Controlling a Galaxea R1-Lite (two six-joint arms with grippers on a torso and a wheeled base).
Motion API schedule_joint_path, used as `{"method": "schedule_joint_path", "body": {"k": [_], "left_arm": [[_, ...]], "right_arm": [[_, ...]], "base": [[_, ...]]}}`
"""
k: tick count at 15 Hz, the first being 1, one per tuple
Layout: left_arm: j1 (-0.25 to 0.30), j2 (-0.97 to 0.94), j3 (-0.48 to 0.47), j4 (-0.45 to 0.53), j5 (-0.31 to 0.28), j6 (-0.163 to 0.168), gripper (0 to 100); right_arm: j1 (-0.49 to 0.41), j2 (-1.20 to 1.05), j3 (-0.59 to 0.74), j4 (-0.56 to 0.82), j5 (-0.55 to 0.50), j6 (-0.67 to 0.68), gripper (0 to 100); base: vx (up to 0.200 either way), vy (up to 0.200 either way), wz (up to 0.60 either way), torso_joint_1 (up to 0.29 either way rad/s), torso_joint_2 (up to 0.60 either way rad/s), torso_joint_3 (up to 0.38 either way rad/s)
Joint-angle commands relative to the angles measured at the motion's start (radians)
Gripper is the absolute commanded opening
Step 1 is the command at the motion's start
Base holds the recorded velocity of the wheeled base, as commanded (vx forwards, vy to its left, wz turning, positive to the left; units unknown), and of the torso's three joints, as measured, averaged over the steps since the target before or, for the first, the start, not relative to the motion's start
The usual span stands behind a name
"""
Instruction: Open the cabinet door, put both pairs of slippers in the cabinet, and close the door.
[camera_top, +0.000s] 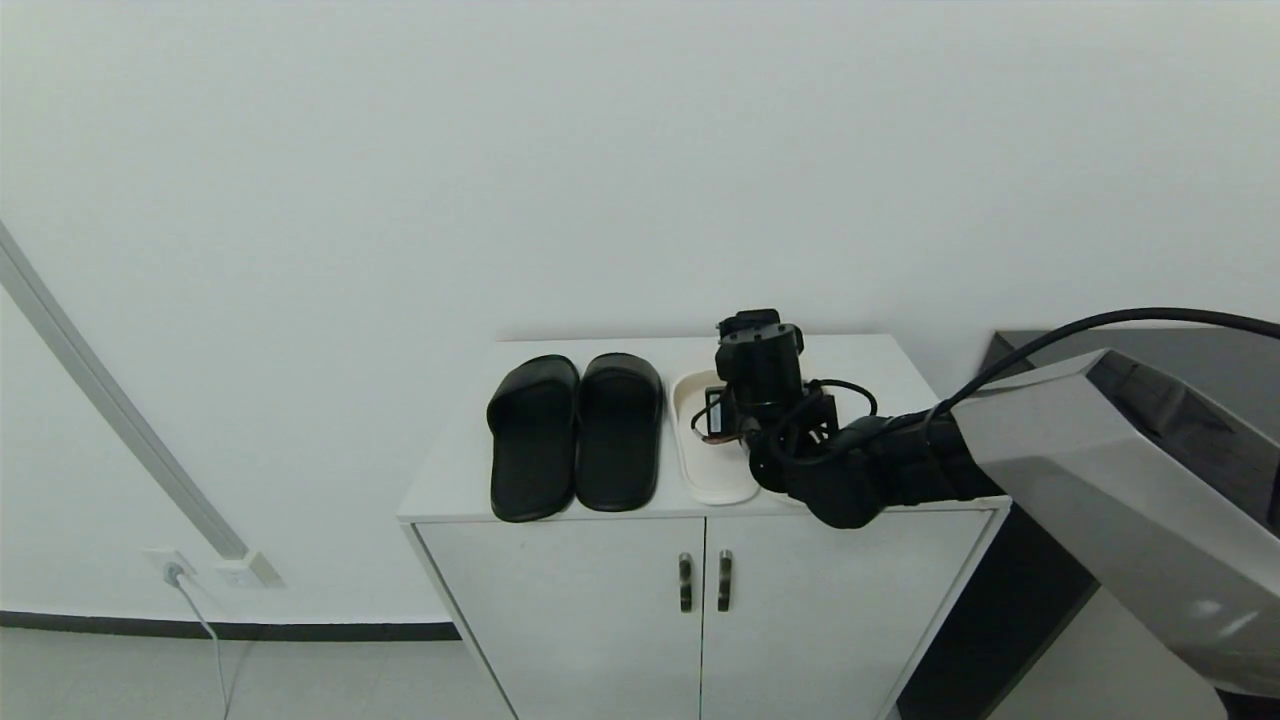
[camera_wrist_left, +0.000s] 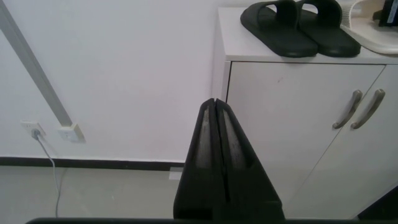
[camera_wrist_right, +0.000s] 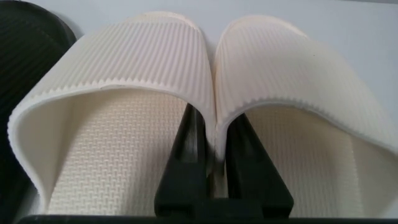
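On the top of a white cabinet (camera_top: 860, 370) lie two pairs of slippers. The black pair (camera_top: 575, 435) lies at the left, the white pair (camera_top: 705, 470) just right of it. My right gripper (camera_top: 745, 425) hangs over the white pair. In the right wrist view, one finger (camera_wrist_right: 189, 143) sits inside each white slipper (camera_wrist_right: 124, 74), and the right gripper (camera_wrist_right: 214, 134) is shut on their adjoining inner walls. Both cabinet doors (camera_top: 560, 610) are closed, with their handles (camera_top: 704, 580) side by side. My left gripper (camera_wrist_left: 215, 102) is shut and empty, low beside the cabinet's left front corner, with the black slippers (camera_wrist_left: 298, 28) above it.
A wall socket with a cable (camera_top: 172, 572) sits low on the left wall, under a slanting grey conduit (camera_top: 100, 400). A dark piece of furniture (camera_top: 1010, 600) stands right against the cabinet. Bare floor (camera_top: 300, 680) lies left of the cabinet.
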Motion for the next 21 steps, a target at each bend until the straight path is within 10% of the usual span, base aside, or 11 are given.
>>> {"method": "schedule_joint_path", "body": {"k": [1,13,21], "left_arm": [[0.0,0.0,0.0,0.0,0.001,-0.001,0],[0.0,0.0,0.0,0.0,0.001,-0.001,0],[0.0,0.0,0.0,0.0,0.001,-0.002,0]], "right_arm": [[0.004,-0.112,0.063,-0.002,0.01,-0.019,0],[0.12,-0.825,0.862,-0.074,0.521,-0.114,0],[0.139,-0.833,0.974,-0.167,0.599,-0.137,0]], "base": [[0.0,0.0,0.0,0.0,0.0,0.0],[0.0,0.0,0.0,0.0,0.0,0.0],[0.0,0.0,0.0,0.0,0.0,0.0]]}}
